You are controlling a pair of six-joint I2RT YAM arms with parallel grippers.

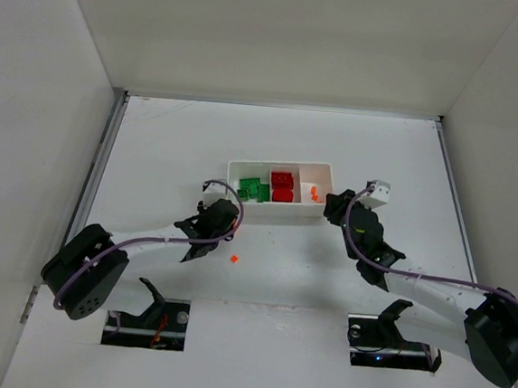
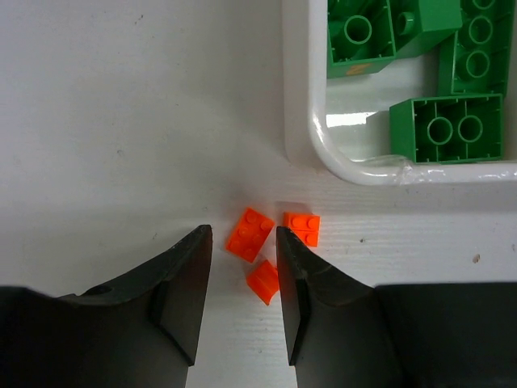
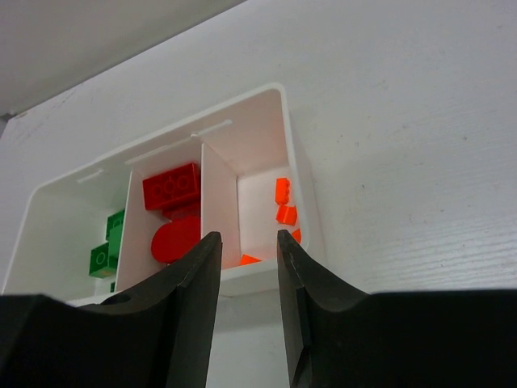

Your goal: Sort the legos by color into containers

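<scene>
The white tray point(image 1: 280, 168) stands mid-table, with green legos point(image 1: 253, 190) in its left compartment, red legos point(image 1: 282, 185) in the middle and orange bits point(image 1: 312, 194) in the right. My left gripper point(image 1: 228, 214) is open just off the tray's near left corner. In the left wrist view it point(image 2: 242, 234) hangs over three orange bits on the table: one point(image 2: 250, 234) between the fingertips, one point(image 2: 264, 280) against the right finger, and one point(image 2: 302, 227) outside it. Another orange bit point(image 1: 233, 259) lies nearer me. My right gripper point(image 1: 338, 205) is open and empty at the tray's right end point(image 3: 295, 162).
White walls close in the table at the back and on both sides. Two dark cut-outs point(image 1: 146, 320) point(image 1: 391, 344) sit in the near edge by the arm bases. The tray's rounded corner point(image 2: 323, 137) lies just beyond the left fingers.
</scene>
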